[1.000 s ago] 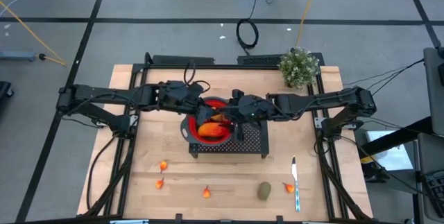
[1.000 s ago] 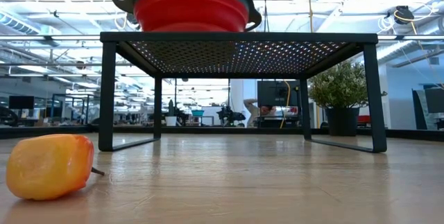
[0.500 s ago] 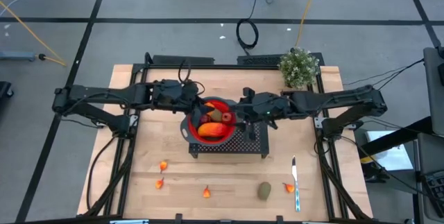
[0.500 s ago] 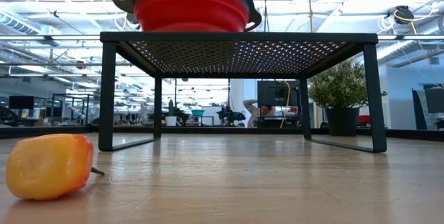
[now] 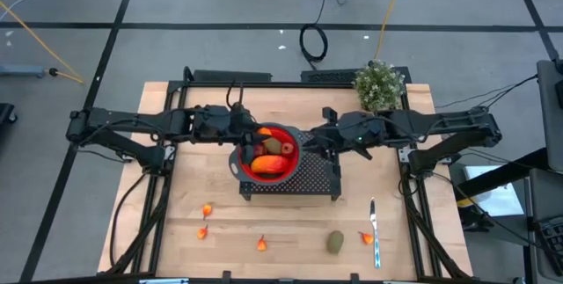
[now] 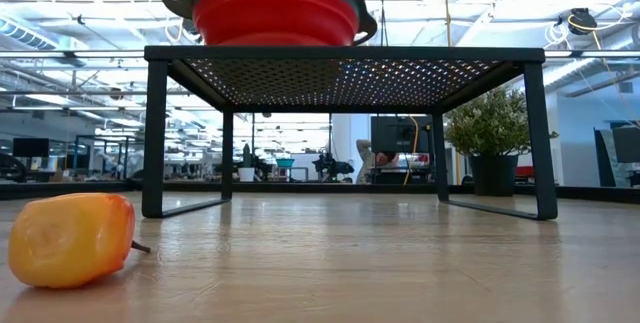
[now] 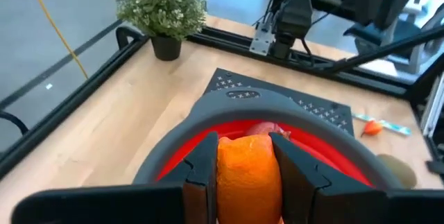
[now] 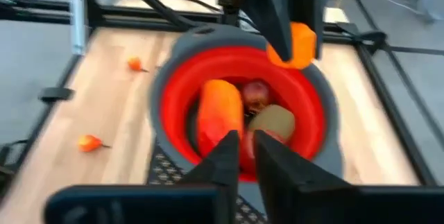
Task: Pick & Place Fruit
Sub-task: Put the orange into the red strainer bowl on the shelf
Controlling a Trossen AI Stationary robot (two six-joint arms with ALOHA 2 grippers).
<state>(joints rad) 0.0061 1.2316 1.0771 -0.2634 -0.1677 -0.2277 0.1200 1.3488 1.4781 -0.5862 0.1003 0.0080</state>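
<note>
Fingers of my left gripper [image 7: 244, 175] are clamped on an orange piece [image 7: 248, 177], one dark pad [image 7: 201, 172] against each flank of it, so the gap between them is just the width of that fruit. Straight beyond those fingertips sits the red bowl [image 7: 173, 156] with its grey rim, and a dark red round fruit [image 7: 262, 128] shows past the top of the held piece. From above, I see this gripper [image 5: 251, 131] at the bowl's [image 5: 240, 159] rim on the left-arm side, the bowl resting on the black perforated rack [image 5: 318, 177].

My right gripper [image 8: 241, 156] has its two fingers drawn nearly together, only a thin slit between them, and I see nothing pinched in it. Ahead of its fingertips lies the bowl's [image 8: 173, 92] inside: a long orange piece [image 8: 218, 113], the dark red round one [image 8: 256, 93] and a brownish-green oval [image 8: 272, 122], all touching one another. Beyond them, the other arm's fingers hold the orange piece [image 8: 295, 44] over the far rim.

Away from both grippers, loose fruit lies on the wooden table [image 5: 167, 240]: small orange bits [image 5: 207, 210], another brownish-green oval [image 5: 335, 243], and an orange-red bit [image 5: 366, 238] just beside the light-blue-handled utensil [image 5: 376, 231]. Close to the low camera rests a yellow-orange piece [image 6: 70, 240].
</note>
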